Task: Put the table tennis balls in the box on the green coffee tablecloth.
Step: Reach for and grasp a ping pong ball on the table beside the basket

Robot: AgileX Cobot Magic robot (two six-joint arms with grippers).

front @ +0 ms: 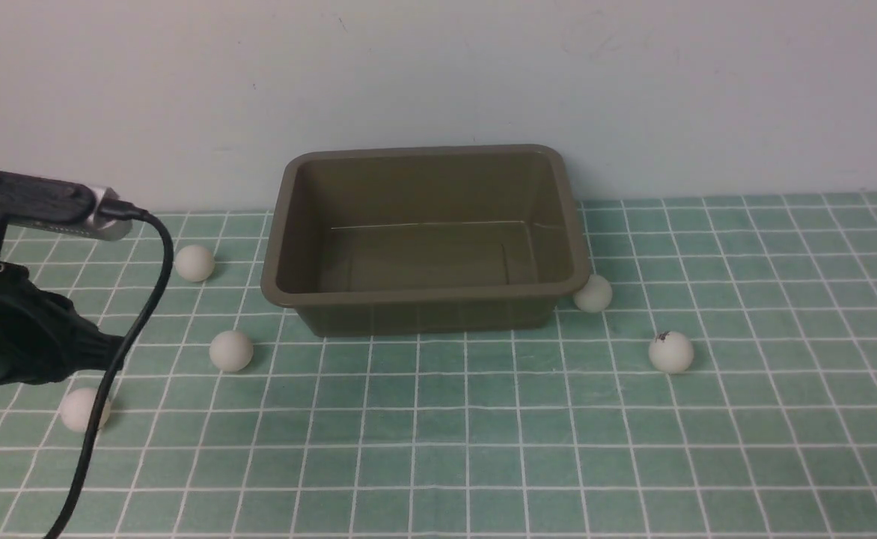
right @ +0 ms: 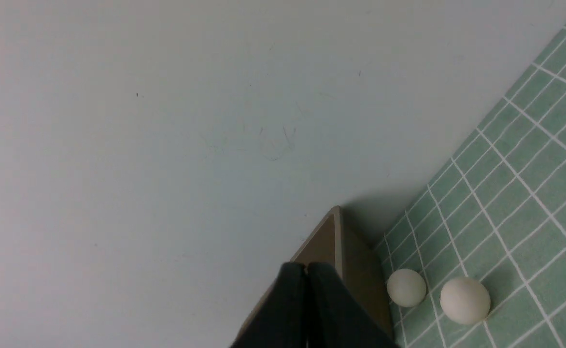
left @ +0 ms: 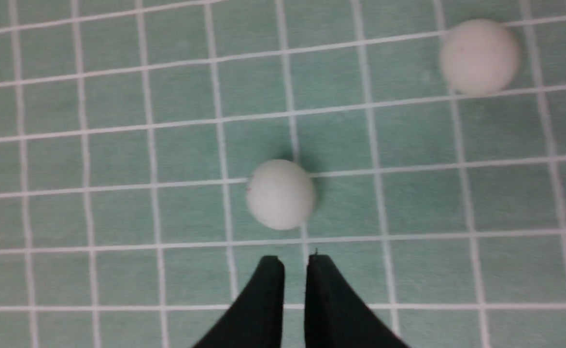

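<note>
One green coffee tablecloth [front: 708,419], one box [front: 423,303] standing empty on it, five table tennis balls [front: 230,351] all outside the box, two grippers. Left gripper [left: 295,261] parted by a slim gap, clasping nothing; nearest ball [left: 280,194] just ahead of its tips, not touching; second ball [left: 479,56] farther out. Right gripper [right: 306,267] pressed together, empty; box corner just past its tips, two balls beside that corner. Left tips cut off in front view; one ball [front: 75,410] partly behind a cable [front: 70,486].
</note>
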